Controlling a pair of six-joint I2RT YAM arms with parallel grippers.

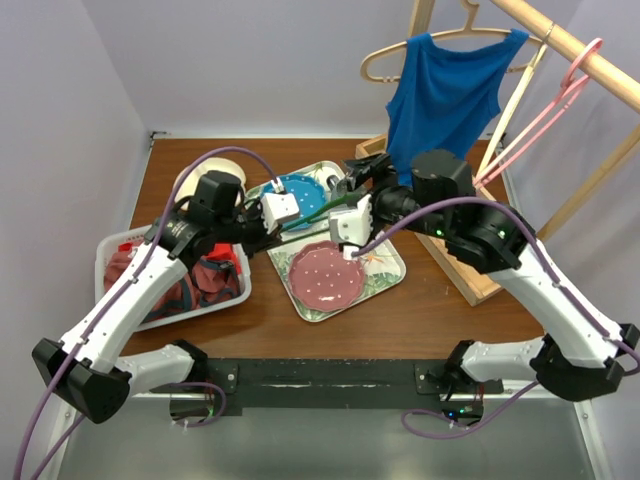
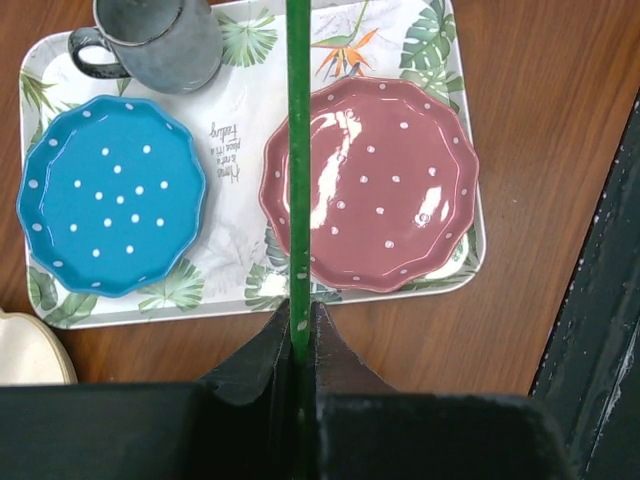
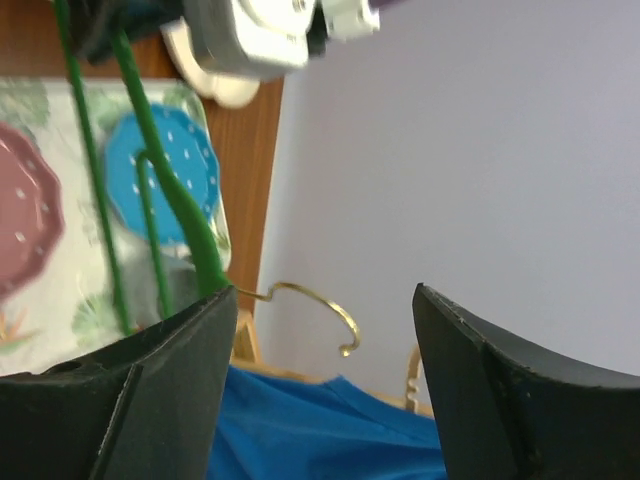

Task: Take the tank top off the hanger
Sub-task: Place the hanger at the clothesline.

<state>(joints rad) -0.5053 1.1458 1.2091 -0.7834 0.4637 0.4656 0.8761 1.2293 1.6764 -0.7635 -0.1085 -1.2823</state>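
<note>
While the blue tank top (image 1: 445, 100) hangs on its pale wooden hanger (image 1: 385, 58) up at the wooden rack (image 1: 590, 55) in the far right corner, neither gripper touches it.

Item 1, tank top: both straps sit over the wooden hanger. The body drapes down just behind the right arm's wrist. In the right wrist view the blue cloth lies low and beyond the fingers, apart from them.

Item 2, right gripper (image 3: 322, 300): the jaws stand wide with nothing between the pads. A gold hook (image 3: 340, 315) shows in the gap, and its green neck passes just beside the left finger.

Item 3, left gripper (image 2: 298, 330): the jaws are pinched narrow on the thin wire of a green hanger (image 2: 297, 150). The wire runs straight out from the fingertips above the tray (image 2: 440, 60).

Item 4, tray: white with a leaf print, it carries 1 blue dotted plate (image 2: 110, 195), 1 pink dotted plate (image 2: 370, 185) and 1 grey mug (image 2: 160, 40).

Item 5, lettering: script sits at the tray's centre, between the 2 plates. "Home", "place it's a" and "feeling" can be made out; the rest is too small to read. No brand marks are legible elsewhere.

Item 6, other: 1 pink hanger (image 1: 545, 110) hangs on the rack to the right of the tank top. 1 white basket (image 1: 115, 245) of clothes stands at the table's left.
</note>
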